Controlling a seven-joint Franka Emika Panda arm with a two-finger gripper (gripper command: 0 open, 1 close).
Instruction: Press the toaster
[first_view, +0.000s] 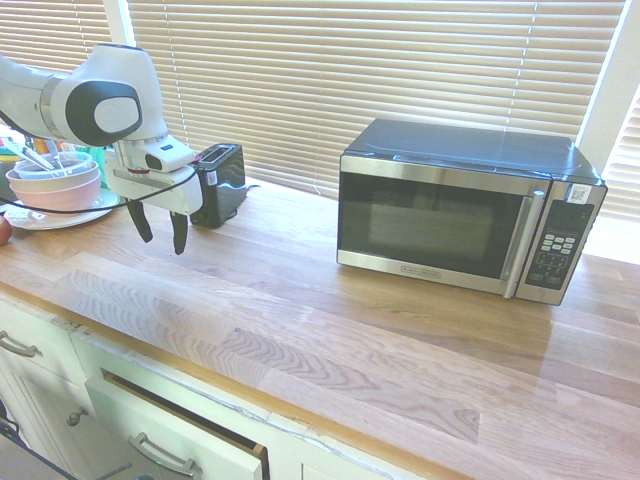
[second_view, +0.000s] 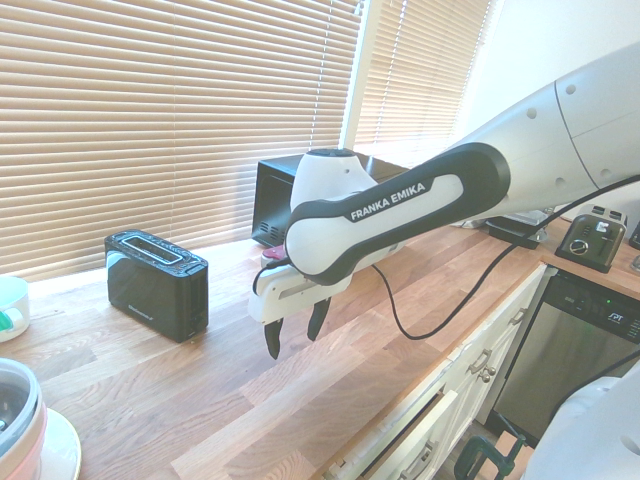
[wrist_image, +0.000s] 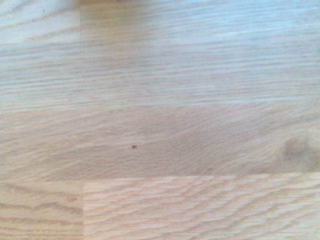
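The end effector (first_view: 161, 245) hangs over the bench (first_view: 300, 320) with its fingers well apart and nothing between them. In the first exterior view, nested bowls (first_view: 58, 190) sit on a plate (first_view: 25, 221) at the left, at about 9 to 10 o'clock from the end effector, with utensils (first_view: 28, 152) in the top one. A drawer (first_view: 170, 425) stands ajar below. The black toaster (second_view: 157, 290) stands upright on the bench, at 1 to 2 o'clock from the end effector there and 10 o'clock in the second exterior view, where its long axis runs roughly 10 to 4 and its lettered side faces about 7. The first exterior view shows the microwave's (first_view: 440, 220) front; the second adds another black toaster-like appliance (second_view: 593, 238) at far right. The wrist view has only wood grain.
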